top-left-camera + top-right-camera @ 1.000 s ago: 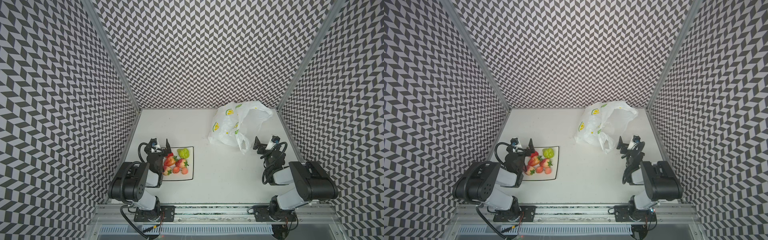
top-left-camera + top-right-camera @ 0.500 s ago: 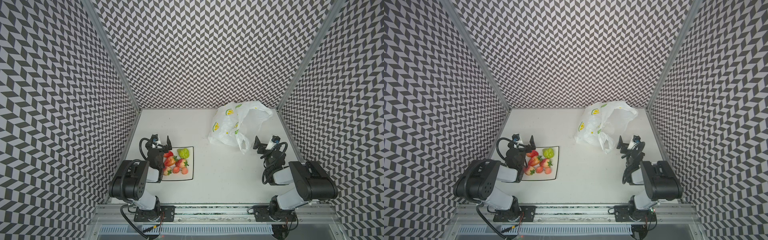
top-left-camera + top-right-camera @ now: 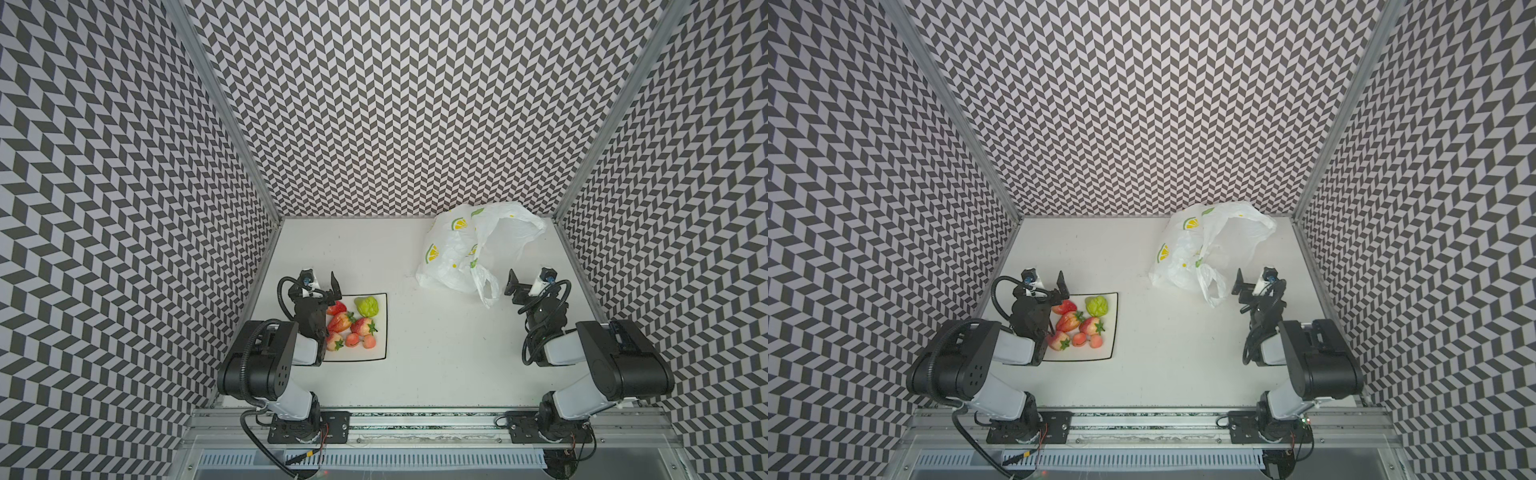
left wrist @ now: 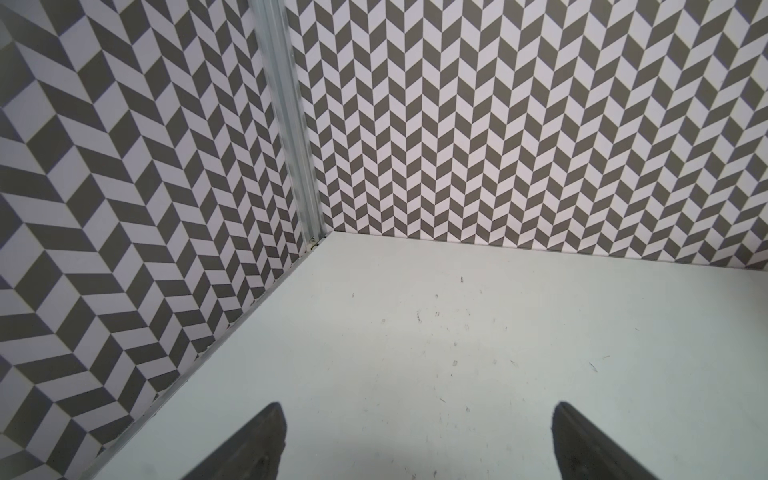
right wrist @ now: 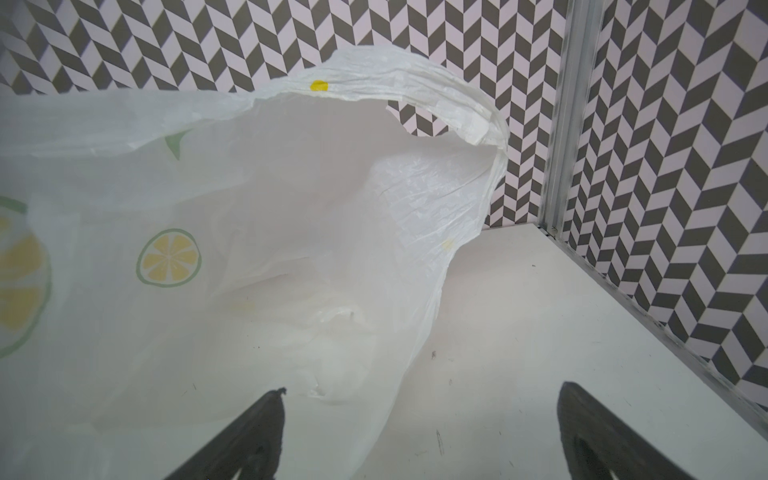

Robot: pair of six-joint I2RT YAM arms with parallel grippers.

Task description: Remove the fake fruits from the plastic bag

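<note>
Bag [image 3: 453, 257] looks limp and featherlight, so I'd pinch its handle loop [image 3: 481, 279]; left gripper [image 4: 417, 411] and right gripper [image 5: 422, 392] gape empty.

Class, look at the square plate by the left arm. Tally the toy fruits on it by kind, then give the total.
Red strawberries: 4
Lumpy green fruit: 1
Orange-pink balls: 2
Total on the plate: 7
</note>
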